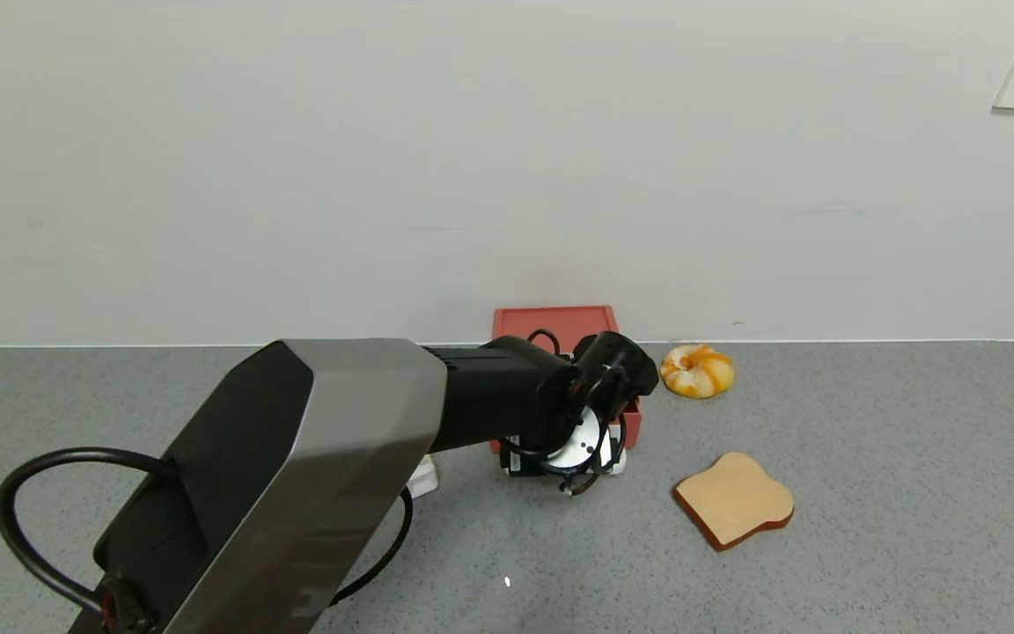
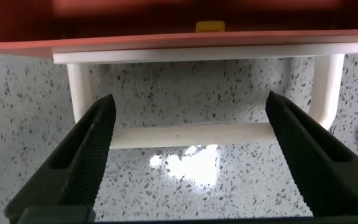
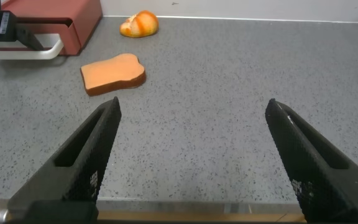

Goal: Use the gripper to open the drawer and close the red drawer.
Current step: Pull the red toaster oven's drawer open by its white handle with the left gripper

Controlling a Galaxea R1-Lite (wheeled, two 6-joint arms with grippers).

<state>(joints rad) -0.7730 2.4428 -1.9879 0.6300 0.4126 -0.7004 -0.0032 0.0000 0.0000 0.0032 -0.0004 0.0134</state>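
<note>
The salmon-red drawer (image 1: 555, 321) stands against the back wall, its front hidden behind my left arm in the head view. In the left wrist view the drawer's red front (image 2: 166, 18) shows with the white loop handle (image 2: 191, 134) below it. My left gripper (image 2: 190, 102) is open, with its fingers spread along the handle's bar, and it holds nothing. It also shows in the head view (image 1: 582, 467). My right gripper (image 3: 192, 104) is open and empty, raised over the table near its front edge. I cannot tell how far the tray is out.
A toast slice (image 1: 734, 499) lies right of the drawer, and a round orange bun (image 1: 697, 370) lies by the wall. Both show in the right wrist view, toast (image 3: 112, 73) and bun (image 3: 139, 24). A small white object (image 1: 425, 475) is partly hidden under my left arm.
</note>
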